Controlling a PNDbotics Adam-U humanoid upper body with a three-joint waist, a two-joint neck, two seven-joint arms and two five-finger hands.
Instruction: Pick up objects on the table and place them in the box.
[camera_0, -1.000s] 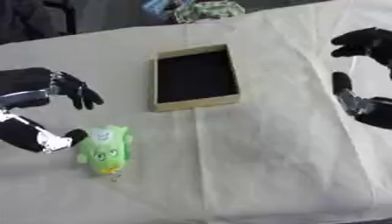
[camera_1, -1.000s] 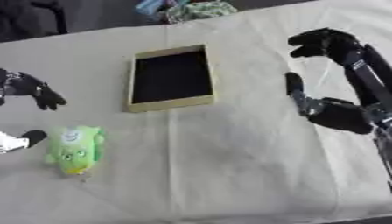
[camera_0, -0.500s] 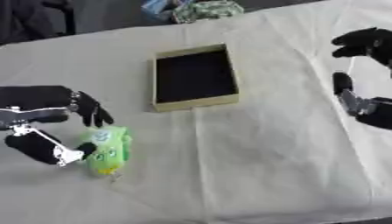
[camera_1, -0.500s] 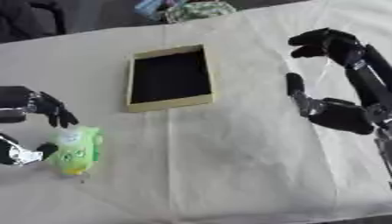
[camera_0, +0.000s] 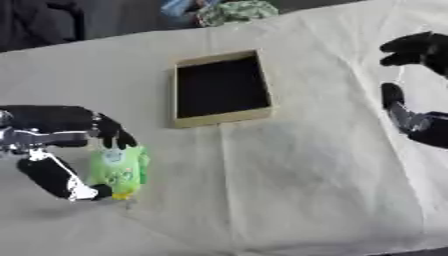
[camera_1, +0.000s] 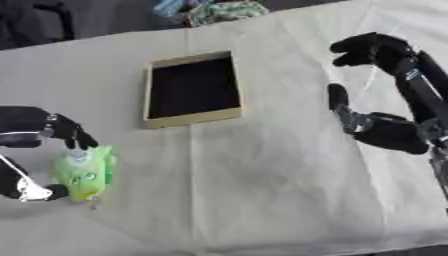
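At the lower left of the frame your left hand (camera_0: 61, 145) is cut off by the picture's edge, and its curled fingers and thumb cover the top and bottom ends of the green plush toy, whose printed markings are too blurred to read. At the right edge your right hand (camera_1: 385, 95) runs out of the left eye view, so its palm and wrist show only in the right eye view. Along the top edge, the patterned cloth (camera_0: 236, 11) and a blue thing (camera_0: 175, 6) beside it are cropped and too blurred to identify.
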